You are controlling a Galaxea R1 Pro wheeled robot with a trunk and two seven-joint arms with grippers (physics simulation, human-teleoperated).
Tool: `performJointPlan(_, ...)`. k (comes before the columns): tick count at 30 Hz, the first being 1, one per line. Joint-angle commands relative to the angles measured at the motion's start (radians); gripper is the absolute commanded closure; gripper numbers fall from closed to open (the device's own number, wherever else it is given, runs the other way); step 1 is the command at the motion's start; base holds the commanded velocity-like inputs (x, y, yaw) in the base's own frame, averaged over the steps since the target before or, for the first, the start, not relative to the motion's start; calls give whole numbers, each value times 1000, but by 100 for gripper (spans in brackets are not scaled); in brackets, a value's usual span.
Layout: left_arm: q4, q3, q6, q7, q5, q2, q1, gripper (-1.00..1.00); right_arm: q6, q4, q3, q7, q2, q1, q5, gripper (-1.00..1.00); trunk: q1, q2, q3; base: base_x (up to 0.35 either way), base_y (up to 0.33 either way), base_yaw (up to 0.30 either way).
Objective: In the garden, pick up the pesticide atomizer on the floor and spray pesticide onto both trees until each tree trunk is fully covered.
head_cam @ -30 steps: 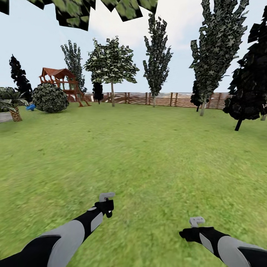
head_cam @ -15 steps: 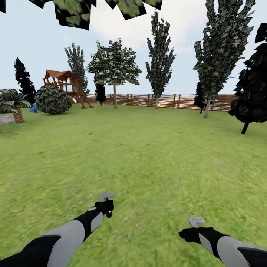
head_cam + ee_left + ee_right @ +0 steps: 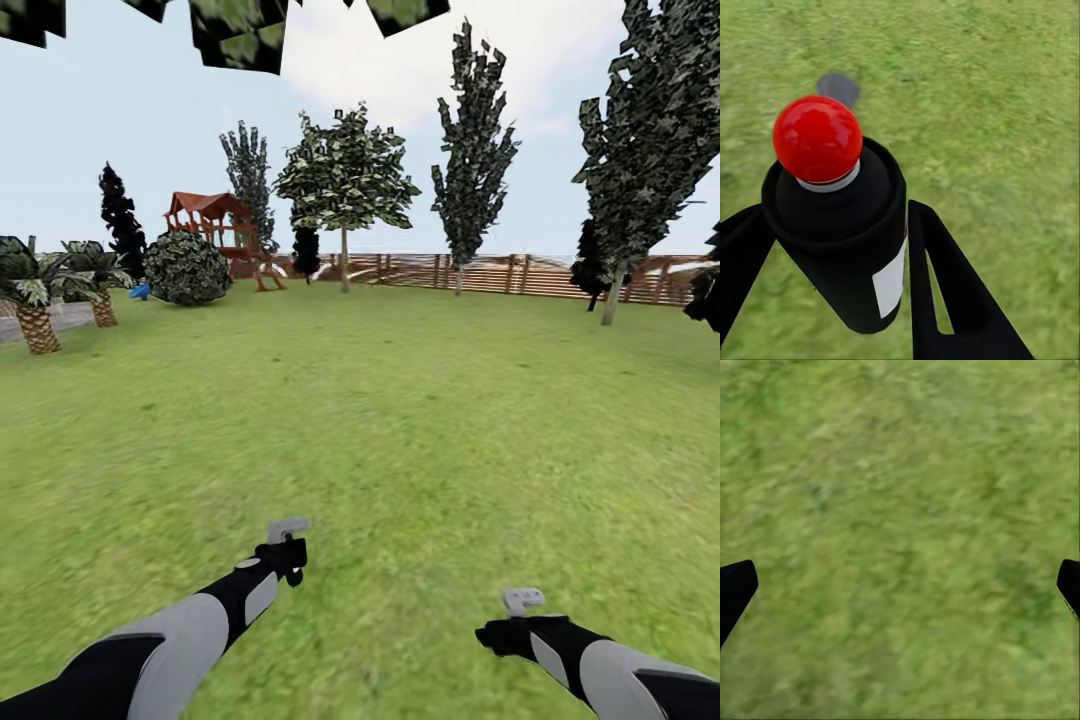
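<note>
The pesticide atomizer (image 3: 844,247), a black bottle with a white label and a red nozzle tip, sits between the black fingers of my left gripper (image 3: 836,217), which is shut on it. In the head view my left gripper (image 3: 286,540) hovers low over the lawn. My right gripper (image 3: 522,605) is held out beside it, and in its wrist view the right gripper (image 3: 900,585) is open over bare grass. A broadleaf tree (image 3: 346,178) with a thin bare trunk (image 3: 344,270) stands far ahead by the fence. Flat green leaves (image 3: 240,28) hang overhead.
A wooden slat fence (image 3: 500,272) closes the far side of the lawn. Dark narrow conifers (image 3: 474,170) stand along it. At the far left are a wooden playset (image 3: 215,225), a round bush (image 3: 186,268) and low palm-like plants (image 3: 35,300).
The whole view has swung to the left, so trees, fence and playset sit further right in the picture. Both arms keep their pose and the left gripper's hold is unchanged.
</note>
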Motion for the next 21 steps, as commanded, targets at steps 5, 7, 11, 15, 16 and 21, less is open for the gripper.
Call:
performJointPlan(5,-2,-1,-2,0,0,-8,0,100,-99,1,1,-114,19,35,5,-100,0,0,0,350,0,6)
performJointPlan(7,-2,-1,-2,0,0,-12,0,100,-102,1,1,-162,38,39,6,-100,0,0,0,350,0,0)
performJointPlan(11,-2,0,-2,0,0,-14,0,100,-105,1,1,-183,74,64,6,-100,0,0,0,350,0,0)
performJointPlan(15,-2,1,-2,0,0,-14,0,100,-107,1,1,-194,121,90,61,-100,0,0,0,350,0,0)
performJointPlan(16,-2,1,-2,0,0,-14,0,100,-110,1,0,-201,122,91,67,-100,0,0,0,350,0,0)
performJointPlan(21,-2,1,-2,0,0,-14,0,100,-158,1,1,-220,126,111,79,-100,0,0,0,350,0,0)
